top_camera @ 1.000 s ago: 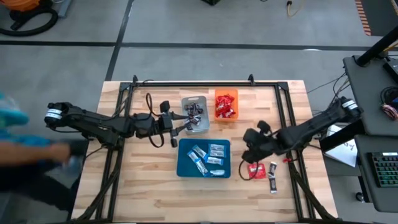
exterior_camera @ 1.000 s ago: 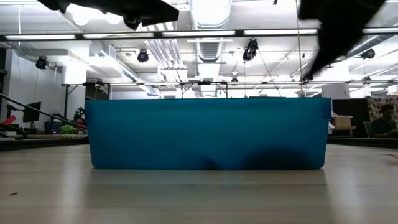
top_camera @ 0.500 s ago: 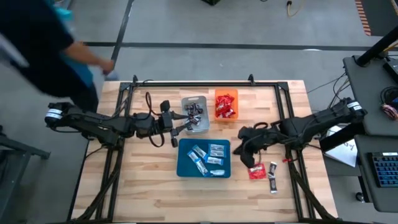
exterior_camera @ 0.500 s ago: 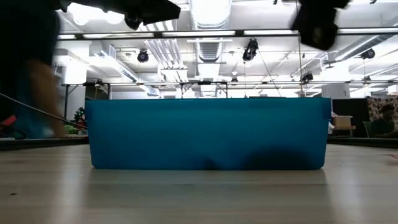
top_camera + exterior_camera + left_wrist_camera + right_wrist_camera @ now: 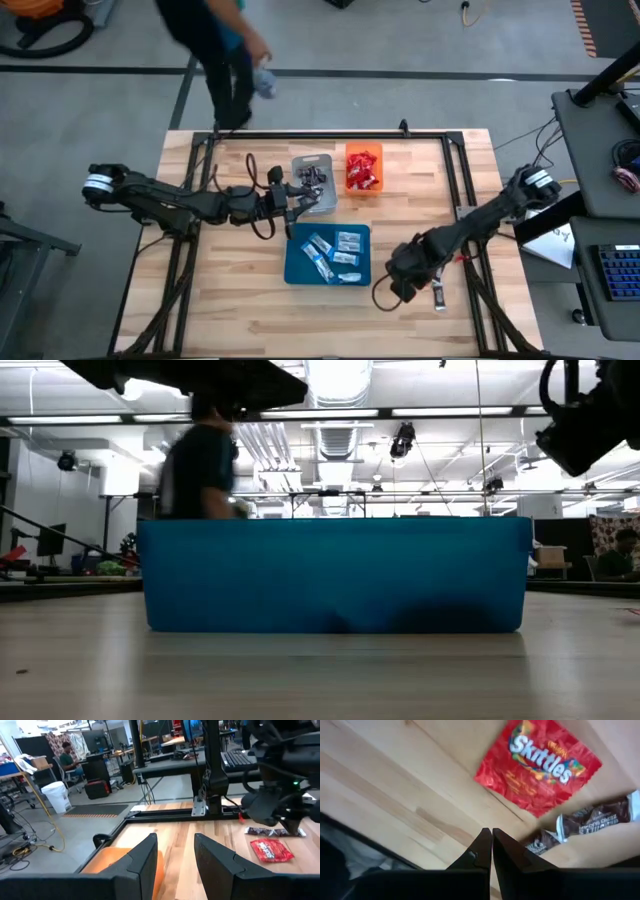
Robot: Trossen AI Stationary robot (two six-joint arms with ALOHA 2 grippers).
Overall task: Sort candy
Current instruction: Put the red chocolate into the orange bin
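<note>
My right gripper (image 5: pixel 403 280) hangs shut over the table's right near part, beside the blue tray (image 5: pixel 296 262). Its wrist view shows the shut fingertips (image 5: pixel 491 844) above bare wood, short of a shiny red packet (image 5: pixel 540 770) and two dark brown mini bars (image 5: pixel 594 817) that lie flat on the table. One brown bar (image 5: pixel 439 296) shows from above. My left gripper (image 5: pixel 298 196) is open and empty at the grey tray (image 5: pixel 313 162), which holds dark bars. Red packets fill the orange tray (image 5: pixel 363 168). Blue-and-white bars (image 5: pixel 330 250) lie in the blue tray.
The three trays sit close together at the table's middle. A black frame rail (image 5: pixel 462 190) runs along the right side near my right arm. The blue tray's wall (image 5: pixel 335 575) fills the low view. A person (image 5: pixel 225 50) walks past beyond the far edge.
My right gripper has swung from beside the orange tray toward the table's near edge and come down over the loose red packet and brown bars. My left gripper has shifted a little rightward, toward the grey tray. A person has walked along the far side, from left toward the middle.
</note>
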